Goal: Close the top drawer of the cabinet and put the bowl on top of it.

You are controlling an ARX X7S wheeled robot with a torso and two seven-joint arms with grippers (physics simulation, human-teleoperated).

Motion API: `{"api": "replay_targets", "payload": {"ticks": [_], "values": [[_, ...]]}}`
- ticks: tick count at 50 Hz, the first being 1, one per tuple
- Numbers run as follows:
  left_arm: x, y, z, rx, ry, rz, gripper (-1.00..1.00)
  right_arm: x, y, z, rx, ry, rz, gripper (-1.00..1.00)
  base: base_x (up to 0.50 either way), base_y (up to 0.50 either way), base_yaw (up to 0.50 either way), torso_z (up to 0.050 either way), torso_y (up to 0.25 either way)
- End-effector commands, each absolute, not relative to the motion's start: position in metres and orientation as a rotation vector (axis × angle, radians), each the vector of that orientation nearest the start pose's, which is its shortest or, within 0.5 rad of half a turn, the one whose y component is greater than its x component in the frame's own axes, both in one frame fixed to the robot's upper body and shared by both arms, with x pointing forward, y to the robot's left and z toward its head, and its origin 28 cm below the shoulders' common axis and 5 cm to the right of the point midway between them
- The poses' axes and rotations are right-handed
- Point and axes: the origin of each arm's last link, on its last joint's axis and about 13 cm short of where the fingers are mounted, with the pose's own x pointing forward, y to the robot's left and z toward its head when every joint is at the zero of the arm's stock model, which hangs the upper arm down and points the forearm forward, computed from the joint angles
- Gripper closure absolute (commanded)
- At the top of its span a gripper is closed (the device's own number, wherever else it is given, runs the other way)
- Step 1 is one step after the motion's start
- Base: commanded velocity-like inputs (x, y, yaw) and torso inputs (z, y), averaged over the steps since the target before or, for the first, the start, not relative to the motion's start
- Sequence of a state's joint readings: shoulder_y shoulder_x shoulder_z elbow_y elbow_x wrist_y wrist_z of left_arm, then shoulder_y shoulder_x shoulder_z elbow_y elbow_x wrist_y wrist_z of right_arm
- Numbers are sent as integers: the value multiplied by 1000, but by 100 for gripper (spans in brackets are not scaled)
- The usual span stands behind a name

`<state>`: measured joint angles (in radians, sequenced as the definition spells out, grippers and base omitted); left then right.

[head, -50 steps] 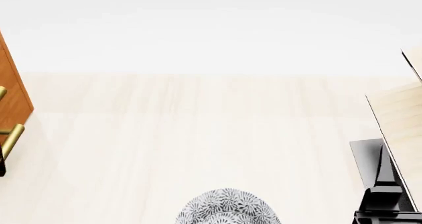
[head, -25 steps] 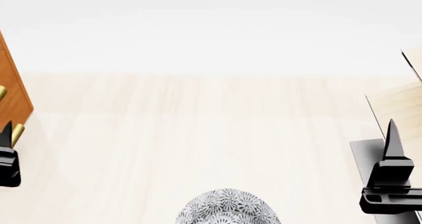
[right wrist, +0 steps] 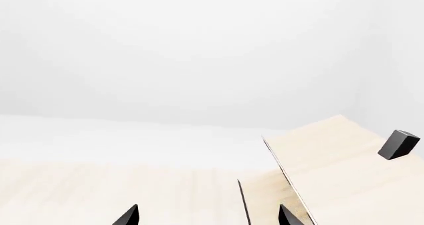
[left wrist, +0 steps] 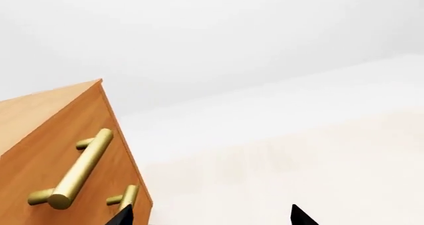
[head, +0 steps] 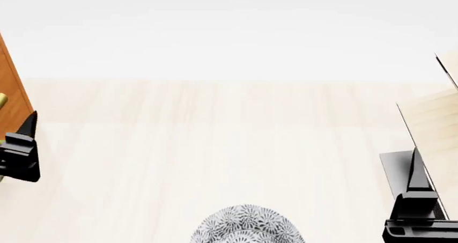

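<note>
Cabinet: one orange-brown wooden cabinet (left wrist: 59, 150) at nine o'clock, two brass bar handles (left wrist: 79, 171).
Bowl: one grey-blue patterned white bowl (head: 247, 225) at six o'clock.
Grippers: left gripper (left wrist: 208, 216) and right gripper (right wrist: 206, 216) both spread wide, holding nothing.
Writing: none legible.

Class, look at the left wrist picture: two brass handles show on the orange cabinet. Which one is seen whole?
The upper brass handle: its full bar and both posts show. The lower handle is partly cut off at the picture's edge on the cabinet.

left claw (head: 21, 146) open, right claw (right wrist: 206, 216) open
</note>
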<state>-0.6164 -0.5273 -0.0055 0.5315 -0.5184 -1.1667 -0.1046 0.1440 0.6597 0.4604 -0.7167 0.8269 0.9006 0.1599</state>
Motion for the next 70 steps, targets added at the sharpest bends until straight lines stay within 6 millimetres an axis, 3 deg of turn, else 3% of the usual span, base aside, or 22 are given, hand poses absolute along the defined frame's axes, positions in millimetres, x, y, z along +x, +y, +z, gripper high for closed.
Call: {"api": "replay_targets", "payload": {"ticks": [1,6,21,35,52,70], "values": [[272,278,228,171,104,-117,-100,184,-222,189,-76,-59,-35,-100,0,0,0,0,0],[274,268,239,153,103,-176,-100,183,-222,190,-79,-59,-39,-100,0,0,0,0,0],[289,254,241,114,132,-224,-100,182,-222,195,-83,-60,-37,-100,0,0,0,0,0],[308,237,228,80,201,-297,-100,183,-223,194,-78,-59,-41,-100,0,0,0,0,0],[312,218,206,69,295,-400,-100,182,-225,190,-74,-51,-49,-100,0,0,0,0,0],[329,209,214,91,299,-499,-100,181,-225,187,-78,-40,-54,-100,0,0,0,0,0]]}}
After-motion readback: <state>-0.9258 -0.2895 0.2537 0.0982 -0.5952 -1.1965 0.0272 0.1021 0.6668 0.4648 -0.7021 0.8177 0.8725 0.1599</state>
